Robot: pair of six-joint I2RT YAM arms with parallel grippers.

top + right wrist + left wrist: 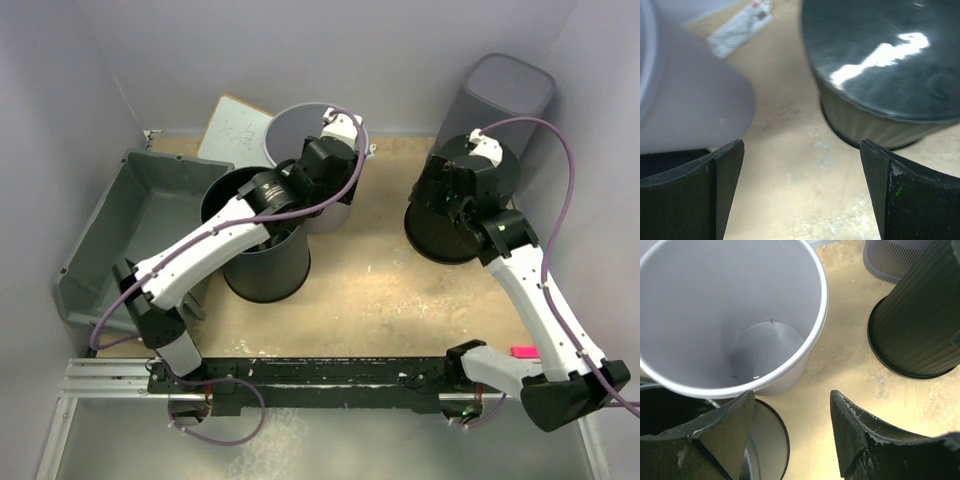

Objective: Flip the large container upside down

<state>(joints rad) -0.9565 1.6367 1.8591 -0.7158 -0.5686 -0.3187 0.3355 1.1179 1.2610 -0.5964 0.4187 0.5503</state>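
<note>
The large container (120,230) is a wide grey tub at the far left of the top view. It leans against the left wall with its open side up, and it is out of both wrist views. My left gripper (335,172) is far to its right, over a light grey round bucket (305,135). In the left wrist view it (792,405) is open and empty. My right gripper (447,190) is open and empty (802,150) beside an upside-down black bucket (465,225).
An upright black bucket (265,245) stands under my left arm, next to the tub. The tall dark-grey bin (505,95) stands at the back right. A white board (235,130) leans at the back wall. A pink item (522,351) lies near my right base.
</note>
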